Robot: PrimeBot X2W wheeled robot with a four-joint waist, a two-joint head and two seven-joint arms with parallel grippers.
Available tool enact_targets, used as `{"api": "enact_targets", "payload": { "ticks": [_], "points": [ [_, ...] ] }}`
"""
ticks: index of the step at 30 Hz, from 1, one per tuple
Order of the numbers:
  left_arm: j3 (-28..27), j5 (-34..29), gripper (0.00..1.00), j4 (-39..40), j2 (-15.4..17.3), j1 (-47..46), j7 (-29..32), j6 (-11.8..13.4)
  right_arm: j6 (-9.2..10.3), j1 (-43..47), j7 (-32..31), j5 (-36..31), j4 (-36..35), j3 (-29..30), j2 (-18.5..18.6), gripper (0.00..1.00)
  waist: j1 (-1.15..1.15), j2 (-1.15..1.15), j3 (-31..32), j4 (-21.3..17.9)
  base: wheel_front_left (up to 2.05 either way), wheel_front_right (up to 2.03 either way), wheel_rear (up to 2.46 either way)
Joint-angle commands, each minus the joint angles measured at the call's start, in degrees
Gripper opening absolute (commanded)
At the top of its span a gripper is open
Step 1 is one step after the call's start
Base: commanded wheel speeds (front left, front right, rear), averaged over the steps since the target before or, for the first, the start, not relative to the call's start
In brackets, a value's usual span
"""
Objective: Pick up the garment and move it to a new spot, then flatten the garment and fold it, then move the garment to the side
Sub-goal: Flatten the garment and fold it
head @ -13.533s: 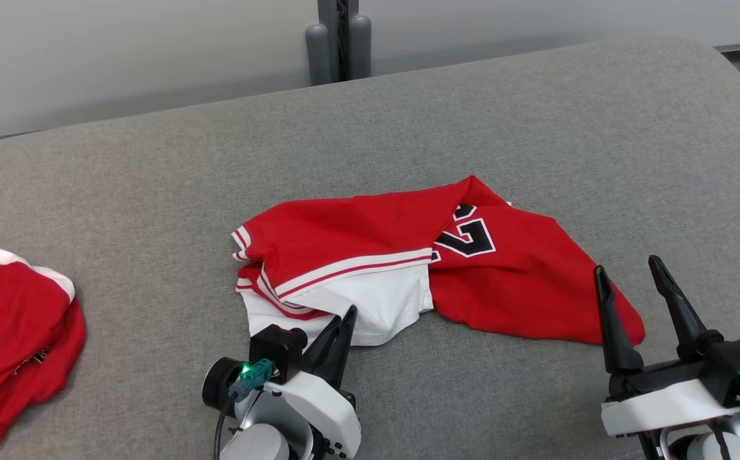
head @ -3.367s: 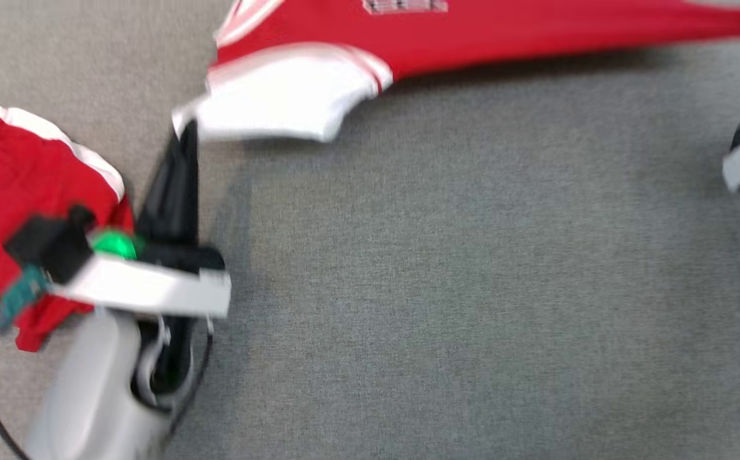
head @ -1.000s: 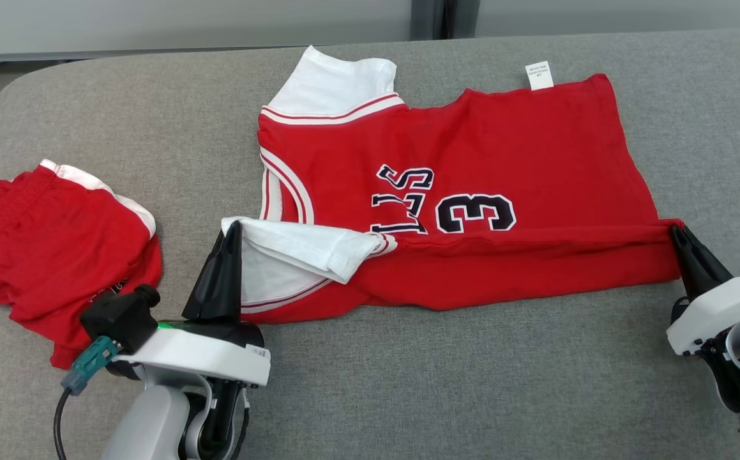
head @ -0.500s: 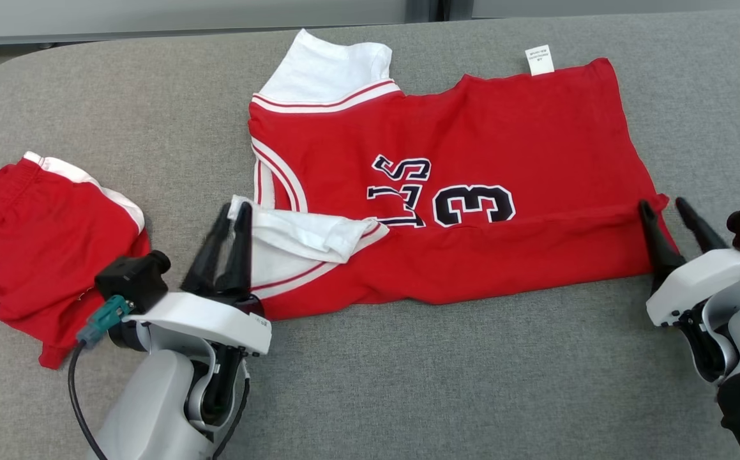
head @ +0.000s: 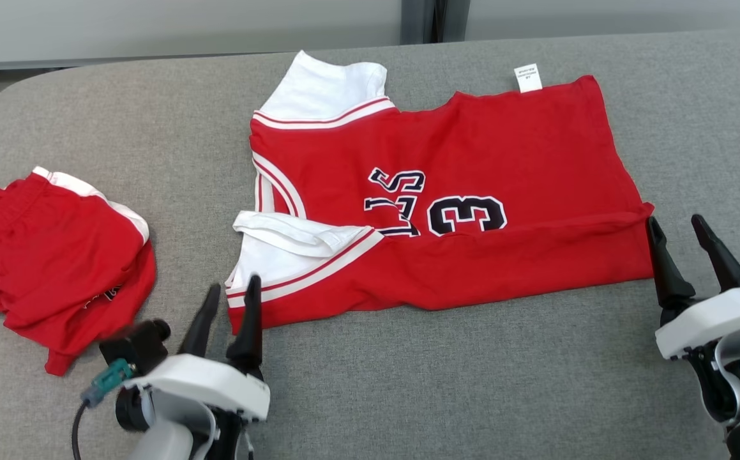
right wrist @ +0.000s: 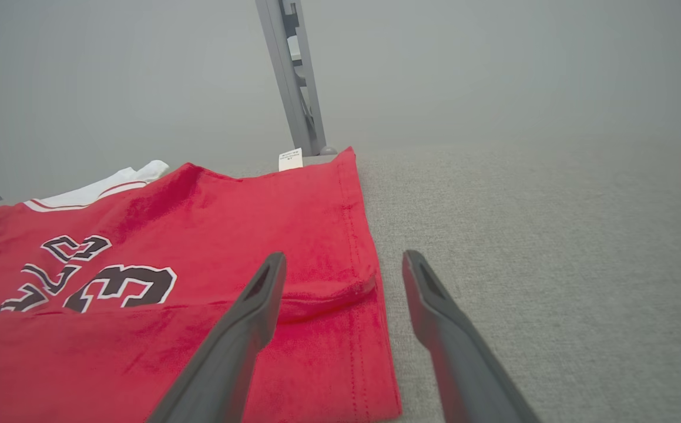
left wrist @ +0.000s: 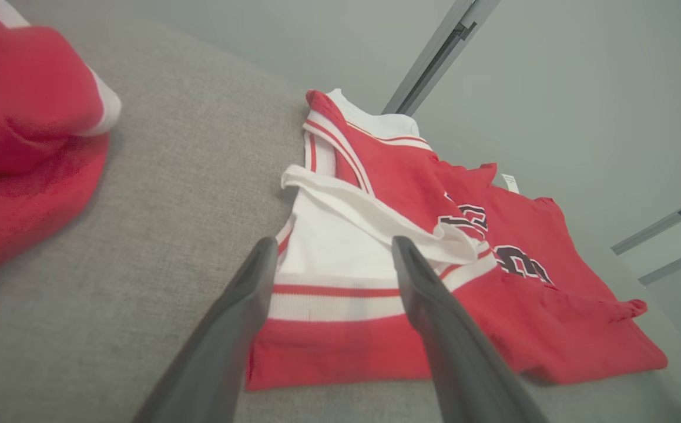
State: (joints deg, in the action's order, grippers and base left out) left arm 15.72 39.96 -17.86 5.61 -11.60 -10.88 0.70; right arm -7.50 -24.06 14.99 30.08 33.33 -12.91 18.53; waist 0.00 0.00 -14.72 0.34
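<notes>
Red garment flat, near edge folded

support: grey padded surface | lying on it: red jersey, red shorts

Even soft light, faint shadows, wrist views blurred near lens

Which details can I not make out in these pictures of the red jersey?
- Label print: too small, head view.
- Lettering on the jersey: partly hidden under its folded near edge, head view.
- Other red garment: cut by the frame edge, blurred, left wrist view.
</notes>
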Motion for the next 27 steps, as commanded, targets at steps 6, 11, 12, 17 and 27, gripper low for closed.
{"api": "enact_targets", "payload": {
  "ticks": [6,11,12,17,27],
  "points": [
    [0.7,2.0,1.00,-0.4,-0.1,4.4,5.6,3.9,0.01,3.5,0.3,-0.9,-1.7,1.7,-1.0,1.00,0.00,0.00,1.7,-0.3,0.00,0.00,0.00],
    [0.5,1.9,1.00,-2.1,0.0,3.4,7.4,6.1,0.01,4.0,0.3,-0.1,-2.3,1.2,-1.1,1.00,0.00,0.00,2.0,-0.4,0.00,0.00,0.00],
    [0.4,2.0,1.00,-2.6,0.0,3.0,7.7,6.4,0.01,4.2,0.3,0.1,-2.3,1.0,-1.1,1.00,0.00,0.00,1.9,-0.4,0.00,0.00,0.00],
    [1.2,1.7,0.49,-5.1,0.0,1.3,8.4,5.8,0.01,4.0,0.3,0.9,-1.2,0.1,-0.8,1.00,0.00,0.00,1.5,-0.7,0.00,0.00,0.00],
    [2.2,1.6,0.00,-6.8,0.3,0.2,8.3,4.7,0.01,-0.2,0.3,6.7,6.7,-3.8,-1.1,1.00,0.00,0.00,0.6,-0.5,0.00,0.00,0.00]
  ]
}}
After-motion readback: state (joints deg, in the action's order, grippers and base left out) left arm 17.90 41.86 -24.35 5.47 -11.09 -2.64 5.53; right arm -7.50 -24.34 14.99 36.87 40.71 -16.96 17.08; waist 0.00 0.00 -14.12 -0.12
